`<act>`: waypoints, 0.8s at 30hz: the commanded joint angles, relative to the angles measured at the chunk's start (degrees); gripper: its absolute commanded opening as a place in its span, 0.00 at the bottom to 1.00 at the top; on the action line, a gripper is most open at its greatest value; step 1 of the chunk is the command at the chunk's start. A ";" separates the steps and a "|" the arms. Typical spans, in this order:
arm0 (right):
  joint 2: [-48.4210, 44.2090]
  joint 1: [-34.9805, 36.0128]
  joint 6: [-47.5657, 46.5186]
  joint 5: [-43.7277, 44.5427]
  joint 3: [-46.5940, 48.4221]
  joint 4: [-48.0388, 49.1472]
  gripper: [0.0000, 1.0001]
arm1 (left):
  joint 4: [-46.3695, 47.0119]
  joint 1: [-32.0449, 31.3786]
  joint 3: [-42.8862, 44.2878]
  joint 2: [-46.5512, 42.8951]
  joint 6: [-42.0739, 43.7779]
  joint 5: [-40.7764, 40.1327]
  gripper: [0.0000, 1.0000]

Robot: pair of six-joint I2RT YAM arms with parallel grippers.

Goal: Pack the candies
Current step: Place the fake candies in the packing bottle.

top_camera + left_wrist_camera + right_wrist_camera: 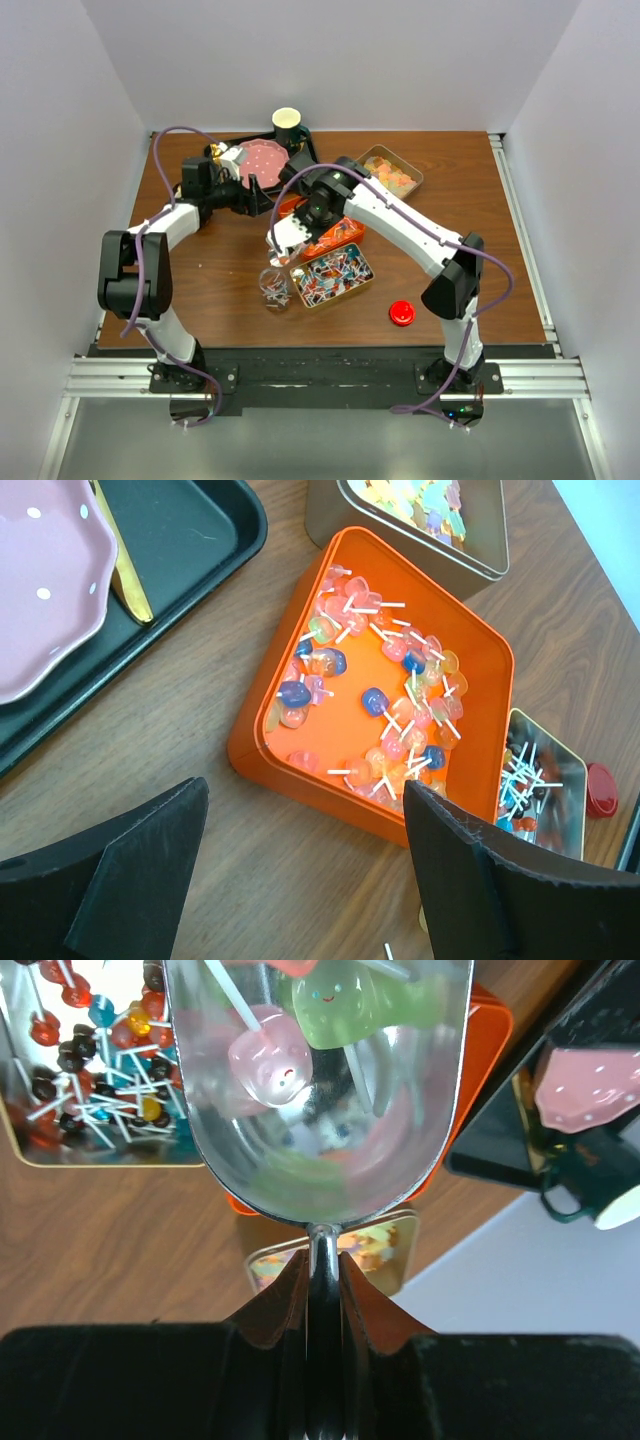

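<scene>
The candies are small lollipops with white sticks. Many lie in an orange tray (470, 650), also in the top view (343, 235). Darker wrapped ones fill a metal tin (335, 275), which also shows in the right wrist view (90, 1070). Pale gummy pieces sit in a second tin (392, 172). My right gripper (322, 1265) is shut on the handle of a metal scoop (320, 1150), which holds a pink candy (268, 1065) and a green one (360, 1005) above the table. My left gripper (310, 880) is open and empty over bare wood beside the orange tray's near corner.
A small glass jar (275, 288) stands left of the wrapped-candy tin. A round red lid (402, 313) lies front right. A black tray (300, 160) at the back holds a pink plate (262, 160) and a gold utensil (125, 565). A cup (288, 125) stands behind.
</scene>
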 commanded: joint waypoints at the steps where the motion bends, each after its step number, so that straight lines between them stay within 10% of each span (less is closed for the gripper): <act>1: 0.59 1.93 -5.00 6.84 2.98 -13.92 0.00 | 5.24 0.00 -0.90 -3.37 -1.35 0.14 0.84; 24: -1.69 1.58 -0.21 8.18 1.31 -10.33 0.00 | 5.60 0.09 -1.43 -8.55 -0.39 0.49 0.80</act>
